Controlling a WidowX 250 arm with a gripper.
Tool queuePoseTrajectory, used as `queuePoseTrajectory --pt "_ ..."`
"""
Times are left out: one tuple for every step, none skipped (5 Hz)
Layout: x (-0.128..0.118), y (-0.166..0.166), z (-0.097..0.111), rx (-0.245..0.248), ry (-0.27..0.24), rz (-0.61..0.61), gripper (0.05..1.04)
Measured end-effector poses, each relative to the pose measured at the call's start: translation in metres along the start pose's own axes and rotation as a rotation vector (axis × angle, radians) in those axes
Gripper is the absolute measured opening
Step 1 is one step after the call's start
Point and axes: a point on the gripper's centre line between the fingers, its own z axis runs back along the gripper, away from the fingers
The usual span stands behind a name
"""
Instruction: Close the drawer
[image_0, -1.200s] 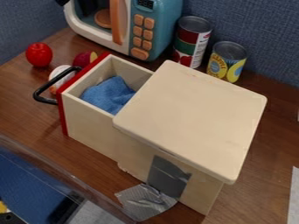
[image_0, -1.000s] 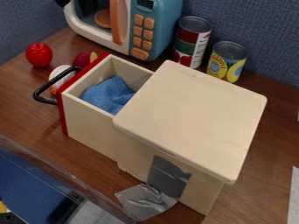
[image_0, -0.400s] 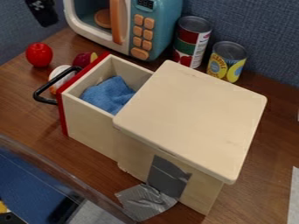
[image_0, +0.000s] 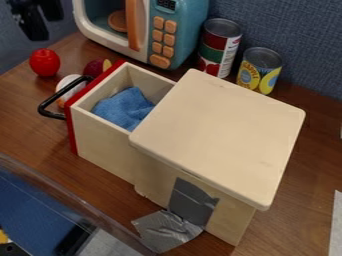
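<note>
woodgrain desk (image_0: 27, 125), smooth boxy wooden drawer (image_0: 100, 145) sitting open, crumpled blue cloth (image_0: 125, 109) inside. black gripper (image_0: 45, 27) has come further in at far left, fingers spread.

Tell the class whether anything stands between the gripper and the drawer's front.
Yes: a red apple sits below the gripper, toward the drawer's front; a white round object and a purple fruit sit right by that front.

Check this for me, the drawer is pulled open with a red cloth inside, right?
Not quite: the camera view shows that the cloth inside is blue, not red. The drawer is indeed pulled open.
</note>
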Motion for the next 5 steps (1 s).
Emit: queuePoseTrajectory --pt "0.006 -0.001 -0.016 -0.052 0.068 -0.245 0.999" --pt "0.001 -0.017 -0.037 -0.081 0.092 -0.285 0.999" --pt "0.000 -0.029 -0.047 -0.051 0.115 -0.304 0.999" --pt "-0.011 -0.040 -0.056 -0.032 0.136 -0.303 0.999" --pt "-0.016 -0.046 -0.059 -0.021 0.140 -0.299 0.999"
